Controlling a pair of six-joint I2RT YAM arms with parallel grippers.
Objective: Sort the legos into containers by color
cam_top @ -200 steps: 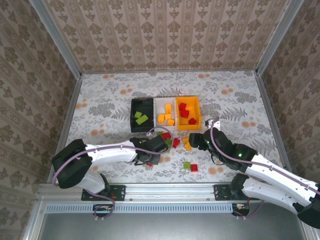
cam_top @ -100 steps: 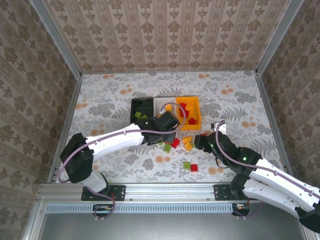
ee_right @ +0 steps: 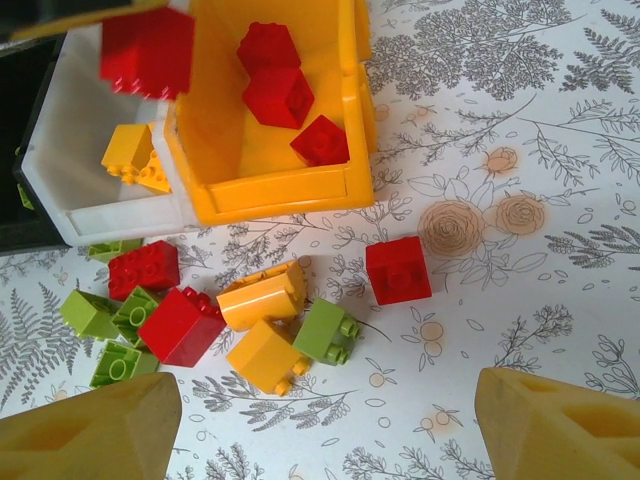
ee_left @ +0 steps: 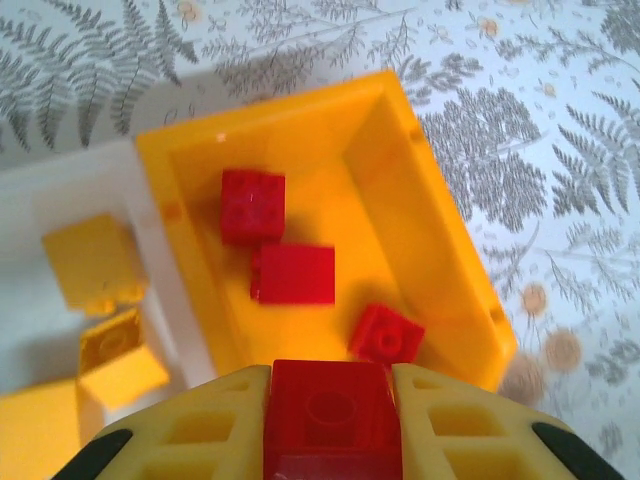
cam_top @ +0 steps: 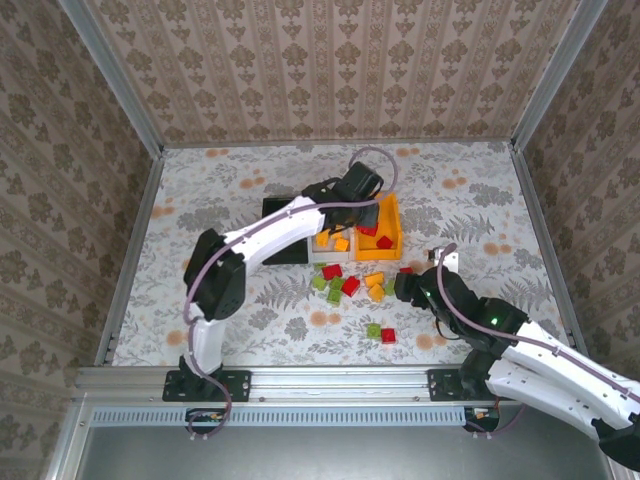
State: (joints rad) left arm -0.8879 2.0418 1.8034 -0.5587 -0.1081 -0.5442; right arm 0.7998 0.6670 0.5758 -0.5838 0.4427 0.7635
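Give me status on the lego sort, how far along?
Done: three red bricks in the orange bin, orange bricks in the white bin. In hand: left fingers grip a red brick above the bins. Left: a mixed red, orange and green pile on the table. Looks under halfway.

Red legos [ee_left: 292,273] fill orange bin [ee_left: 440,230], orange legos [ee_left: 95,262] white bin [ee_left: 60,170], on fern-print table [ee_left: 560,150].

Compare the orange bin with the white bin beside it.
Colour: the orange bin is orange-yellow, the white bin white. Contents: the orange bin holds three red bricks, the white bin holds orange bricks. Both are open-topped rectangles of like size, set side by side.
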